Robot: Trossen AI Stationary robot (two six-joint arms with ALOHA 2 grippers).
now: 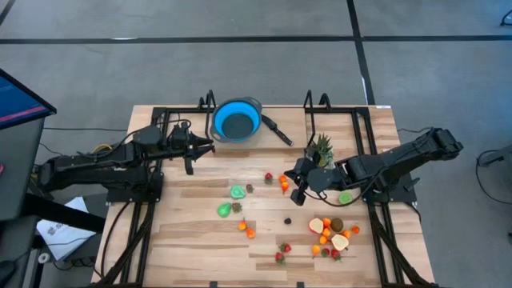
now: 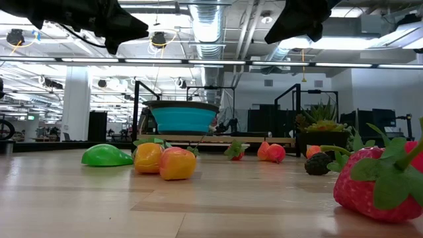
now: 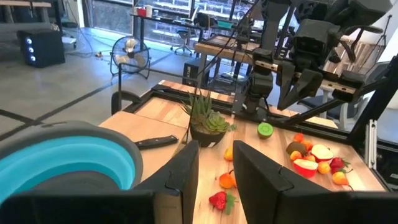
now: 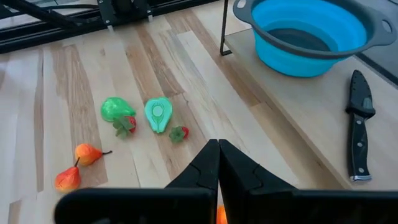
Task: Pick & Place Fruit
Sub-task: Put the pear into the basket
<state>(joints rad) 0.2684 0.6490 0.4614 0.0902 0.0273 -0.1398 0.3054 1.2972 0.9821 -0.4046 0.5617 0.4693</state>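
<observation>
Toy fruit lies scattered on the wooden table: a green pear (image 1: 238, 192), a cut green piece (image 4: 157, 114), orange pieces (image 1: 245, 228), strawberries (image 1: 282, 253) and a cluster of peach halves and kiwi (image 1: 332, 234) at the near right. My left gripper (image 1: 200, 148) hangs level beside the blue bowl (image 1: 236, 120), on its left; its fingers (image 3: 186, 171) stand apart with nothing between them. My right gripper (image 1: 296, 190) is shut and hangs slanting down above the table's middle right, next to small orange pieces (image 1: 284, 185); it holds nothing.
The blue bowl and a black knife (image 1: 278, 130) rest on a raised board at the far edge. A spiky green plant (image 1: 322, 148) stands in a pot just behind my right gripper. A lime half (image 1: 345, 198) lies under the right arm. Bare wood lies at the near left.
</observation>
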